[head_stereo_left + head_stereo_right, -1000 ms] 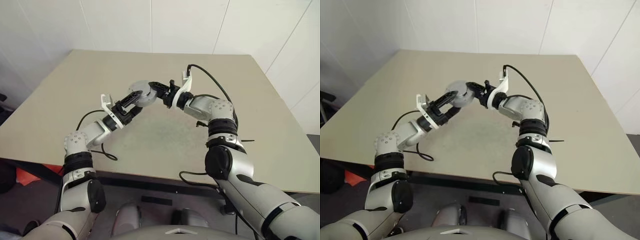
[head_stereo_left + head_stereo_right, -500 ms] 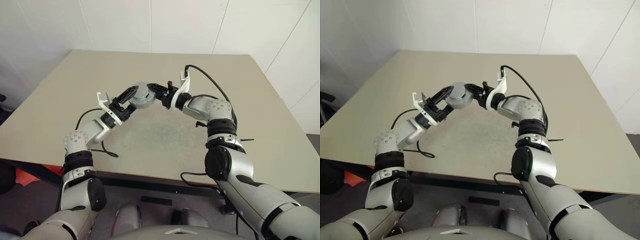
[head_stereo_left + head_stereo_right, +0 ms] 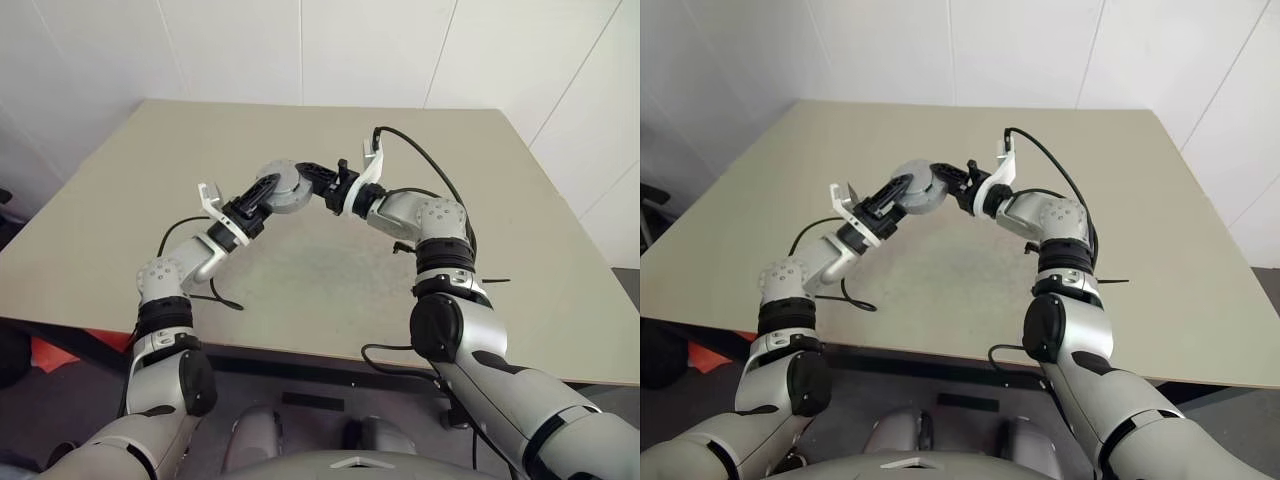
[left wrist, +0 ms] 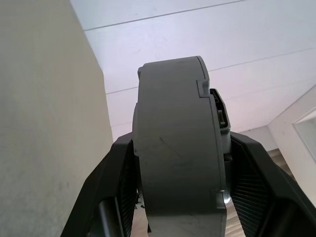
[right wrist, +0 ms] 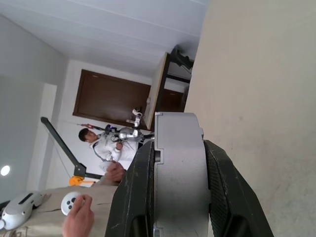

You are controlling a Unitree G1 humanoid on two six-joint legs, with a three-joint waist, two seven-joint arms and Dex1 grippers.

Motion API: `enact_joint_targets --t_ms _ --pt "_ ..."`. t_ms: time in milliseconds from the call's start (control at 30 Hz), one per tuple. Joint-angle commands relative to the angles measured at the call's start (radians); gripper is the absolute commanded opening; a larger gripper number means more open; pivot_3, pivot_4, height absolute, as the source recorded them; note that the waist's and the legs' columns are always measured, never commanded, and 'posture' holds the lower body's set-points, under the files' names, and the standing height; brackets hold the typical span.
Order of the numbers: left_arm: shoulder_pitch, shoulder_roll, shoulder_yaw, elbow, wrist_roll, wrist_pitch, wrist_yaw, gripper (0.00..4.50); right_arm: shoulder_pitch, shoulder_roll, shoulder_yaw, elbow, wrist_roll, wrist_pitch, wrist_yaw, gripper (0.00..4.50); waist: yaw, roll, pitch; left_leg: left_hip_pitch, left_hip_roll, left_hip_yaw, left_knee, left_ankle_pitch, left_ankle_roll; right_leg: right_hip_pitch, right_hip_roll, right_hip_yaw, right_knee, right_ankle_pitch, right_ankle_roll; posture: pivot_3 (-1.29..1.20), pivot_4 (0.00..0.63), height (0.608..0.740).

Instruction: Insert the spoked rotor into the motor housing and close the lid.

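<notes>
a little above the centre of the left eye view, both grippers meet over the beige table [image 3: 330, 270] around one round grey metal body, the motor housing [image 3: 283, 187], which hangs in the air clear of the tabletop. the right gripper [image 3: 312, 178] comes in from the right of the frame, roughly level, and its two black fingers pinch the housing across its thickness; in the right wrist view the fingers [image 5: 134, 187] lie flat against both faces of the grey cylinder [image 5: 178, 173], with a seam line running along its rim. the left gripper [image 3: 262, 190] reaches up from the lower left of the frame, tilted slightly upward, and its jaws also straddle the same body; in the left wrist view the fingers [image 4: 244, 192] stand on either side of the grey rim [image 4: 175, 153], close against it, though whether both pads press on it cannot be told for sure. a small tab or connector shows at the edge of the housing in that view. the lid and the spoked rotor cannot be made out as separate parts. a black cable [image 3: 425, 160] loops up from the right wrist, and another one [image 3: 205, 295] lies on the table by the left forearm. in the right wrist view a person [image 5: 111, 143] in white appears far off, near a dark brown door [image 5: 111, 103].
</notes>
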Motion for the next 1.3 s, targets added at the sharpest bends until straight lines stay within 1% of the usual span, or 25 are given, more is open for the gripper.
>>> enact_joint_targets --t_ms 33,433,600,667,733,867,967,1067,1167,1300 --pt "-0.024 0.004 -0.013 -0.039 -0.005 -0.002 -0.019 2.2 -0.016 0.0 0.01 -0.047 0.025 -0.008 0.013 1.18 0.0 0.0 0.0 0.0 0.0 0.0 0.0 0.0 0.0 0.0 0.0 0.0 0.0 0.0 0.0 0.0 0.0 0.74" --pt "-0.007 -0.021 -0.024 -0.07 0.023 -0.056 -0.003 2.2 -0.01 -0.001 0.048 -0.048 0.007 -0.033 0.032 1.18 0.0 0.0 0.0 0.0 0.0 0.0 0.0 0.0 0.0 0.0 0.0 0.0 0.0 0.0 0.0 0.0 0.0 0.74" --pt "-0.011 -0.017 -0.027 -0.062 0.034 -0.066 -0.005 2.2 0.0 -0.008 0.082 -0.06 -0.003 -0.031 0.072 1.18 0.001 0.0 0.0 0.0 0.0 0.0 0.0 0.0 0.0 0.0 0.0 0.0 0.0 0.0 0.0 0.0 0.0 0.74" --pt "-0.011 -0.018 -0.029 -0.063 0.036 -0.068 -0.005 2.2 0.001 -0.01 0.088 -0.06 -0.009 -0.034 0.074 1.9 0.001 0.0 0.0 0.0 0.0 0.0 0.0 0.0 0.0 0.0 0.0 0.0 0.0 0.0 0.0 0.0 0.0 0.74" --pt "-0.01 -0.019 -0.031 -0.064 0.037 -0.07 -0.006 2.2 0.002 -0.008 0.092 -0.061 -0.019 -0.049 0.066 2.4 0.001 0.0 0.0 0.0 0.0 0.0 0.0 0.0 0.0 0.0 0.0 0.0 0.0 0.0 0.0 0.0 0.0 0.74" --pt "-0.011 -0.021 -0.029 -0.064 0.043 -0.073 -0.008 2.2 0.005 -0.006 0.107 -0.072 -0.031 -0.071 0.073 3.73 0.0 0.0 0.0 0.0 0.0 0.0 0.0 0.0 0.0 0.0 0.0 0.0 0.0 0.0 0.0 0.0 0.0 0.74" --pt "-0.012 -0.021 -0.025 -0.061 0.053 -0.09 -0.004 2.2 0.009 -0.005 0.113 -0.08 -0.031 -0.083 0.074 3.73 0.0 0.0 0.0 0.0 0.0 0.0 0.0 0.0 0.0 0.0 0.0 0.0 0.0 0.0 0.0 0.0 0.0 0.74" --pt "-0.009 -0.014 -0.009 -0.055 0.07 -0.138 0.005 2.2 0.014 -0.006 0.128 -0.081 -0.061 -0.146 0.066 3.73 -0.001 0.0 0.0 0.0 0.0 0.0 0.0 0.0 0.0 0.0 0.0 0.0 0.0 0.0 0.0 0.0 0.0 0.74" --pt "-0.004 0.011 0.039 -0.041 0.065 -0.187 0.022 2.2 0.009 -0.013 0.126 -0.044 -0.095 -0.223 0.052 3.73 -0.003 0.0 0.0 0.0 0.0 0.0 0.0 0.0 0.0 0.0 0.0 0.0 0.0 0.0 0.0 0.0 0.0 0.74" --pt "0.015 0.051 0.096 -0.043 0.055 -0.234 0.038 2.2 0.013 -0.019 0.13 -0.03 -0.114 -0.266 0.053 3.73 -0.007 0.0 0.0 0.001 0.0 0.0 0.0 0.0 0.0 0.0 0.0 0.0 0.001 0.0 0.0 0.0 0.0 0.74"
